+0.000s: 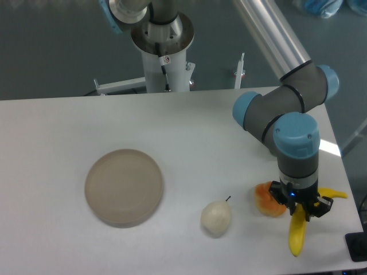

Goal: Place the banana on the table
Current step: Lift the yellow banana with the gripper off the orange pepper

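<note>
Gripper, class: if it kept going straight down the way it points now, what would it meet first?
The gripper points down at the banana, which lies between its fingers, so the held banana would meet the table first.

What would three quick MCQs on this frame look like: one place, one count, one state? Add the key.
1. Where is the banana?
A. on the plate
B. over the table's right front, in the claw
C. left of the pear

2. How many fruits are in view?
A. two
B. three
C. four

3. What does the plate hold?
A. nothing
B. the pear
C. the orange fruit

Key:
1 B, the claw holds the banana near the right front edge.
2 B, the banana, the pear and the orange fruit are the only fruits.
3 A, its surface is bare, and all fruit lies to its right.
</note>
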Available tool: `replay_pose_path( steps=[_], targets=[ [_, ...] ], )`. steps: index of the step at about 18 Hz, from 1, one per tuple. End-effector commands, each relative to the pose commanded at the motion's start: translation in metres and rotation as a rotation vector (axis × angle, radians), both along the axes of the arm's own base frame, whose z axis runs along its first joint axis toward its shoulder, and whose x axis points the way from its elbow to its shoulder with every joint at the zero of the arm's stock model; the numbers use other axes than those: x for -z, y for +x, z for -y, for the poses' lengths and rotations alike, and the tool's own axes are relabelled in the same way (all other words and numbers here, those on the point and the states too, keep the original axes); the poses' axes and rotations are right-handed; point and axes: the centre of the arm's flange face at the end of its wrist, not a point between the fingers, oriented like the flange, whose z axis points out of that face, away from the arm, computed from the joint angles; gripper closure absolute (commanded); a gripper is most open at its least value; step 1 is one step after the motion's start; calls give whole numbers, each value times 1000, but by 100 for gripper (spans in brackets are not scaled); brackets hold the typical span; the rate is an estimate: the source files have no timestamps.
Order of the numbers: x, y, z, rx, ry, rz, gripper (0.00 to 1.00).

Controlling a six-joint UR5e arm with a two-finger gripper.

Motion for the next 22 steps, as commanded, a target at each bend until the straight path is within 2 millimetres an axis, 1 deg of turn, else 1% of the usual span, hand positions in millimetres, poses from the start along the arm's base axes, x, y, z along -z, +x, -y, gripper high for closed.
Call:
replay_pose_path(
  steps=[1,3,7,10,12,14,16,19,22],
  targets=[
    [1,1,0,1,-3,1,81],
    [-2,1,1,2,1,1,81],
    [-16,7,7,1,3,-6,81],
    [-26,20,18,-1,-5,1,81],
    [-28,35,27,6,-22,23,81],
    [-24,44,41,2,-51,51,81],
    [-23,59,55,1,-69,68,81],
    [-26,84,81,4,-85,85,81],
    [-15,114,113,29,-115,107,81]
  ],
)
